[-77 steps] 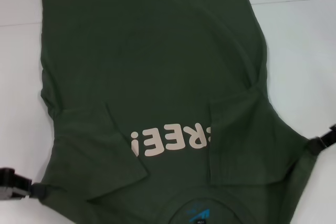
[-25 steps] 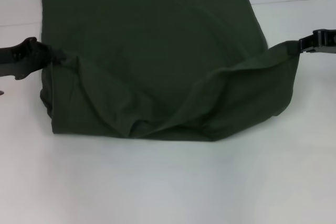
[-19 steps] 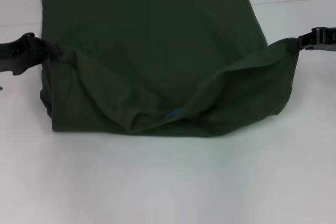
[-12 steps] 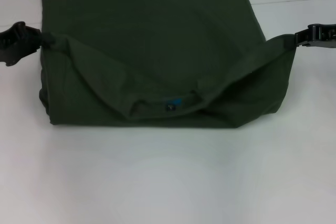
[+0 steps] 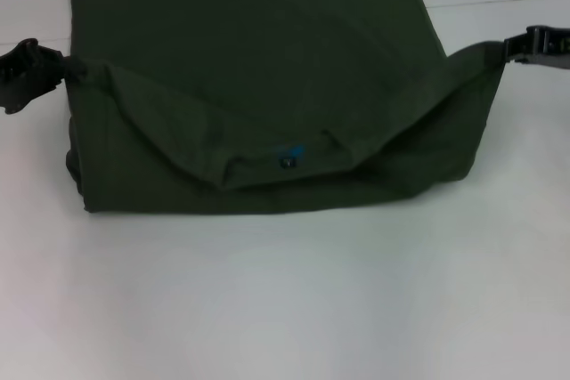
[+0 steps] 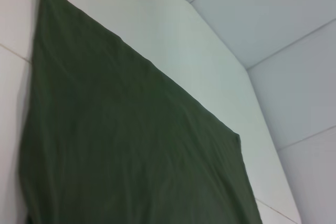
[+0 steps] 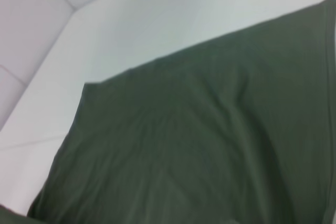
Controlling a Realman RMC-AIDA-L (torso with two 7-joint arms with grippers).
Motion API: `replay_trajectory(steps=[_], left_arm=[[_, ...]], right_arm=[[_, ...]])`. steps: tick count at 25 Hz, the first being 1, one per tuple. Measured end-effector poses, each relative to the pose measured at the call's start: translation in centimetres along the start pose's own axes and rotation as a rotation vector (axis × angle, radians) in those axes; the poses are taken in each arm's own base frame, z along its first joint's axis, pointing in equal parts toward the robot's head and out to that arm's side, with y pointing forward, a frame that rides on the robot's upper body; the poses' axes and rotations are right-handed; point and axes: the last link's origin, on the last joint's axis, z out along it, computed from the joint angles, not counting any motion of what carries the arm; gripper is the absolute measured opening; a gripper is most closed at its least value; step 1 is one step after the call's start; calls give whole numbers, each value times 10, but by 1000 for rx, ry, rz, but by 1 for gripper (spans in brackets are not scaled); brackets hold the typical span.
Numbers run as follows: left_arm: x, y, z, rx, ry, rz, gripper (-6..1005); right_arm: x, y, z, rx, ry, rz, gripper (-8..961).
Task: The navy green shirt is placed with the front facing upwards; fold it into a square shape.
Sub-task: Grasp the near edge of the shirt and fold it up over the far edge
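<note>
Head view: the navy green shirt (image 5: 258, 68) is seen spread over the far half of the white table (image 5: 285, 300), its near part lifted and carried back over the rest, so that the plain green underside of the fold faces up. The neck opening with its small blue label (image 5: 291, 154) sags in the middle of the raised edge, while both ends of that edge are drawn up and outward. Soft, light, limp cloth is indicated by the droop and the creases; it is judged to need holding at two well-separated points on one edge, otherwise the middle will slump and wrinkle. The left gripper (image 5: 55, 68) is closed on the left end of the lifted edge, at the shirt's left border. The right gripper (image 5: 509, 48) is clamped on the right end, which is pulled out beyond the shirt's right side. In both wrist views only green fabric (image 6: 131, 150) and pale surface are shown.
</note>
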Motion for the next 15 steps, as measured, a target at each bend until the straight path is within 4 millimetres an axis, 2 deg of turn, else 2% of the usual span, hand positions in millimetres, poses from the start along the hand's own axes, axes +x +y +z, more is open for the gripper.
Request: replay_trajectory(steps=[15], left_arm=[[1, -4, 3, 29, 23, 11, 5]], right_arm=[[-4, -2, 9, 35, -63, -1, 36]])
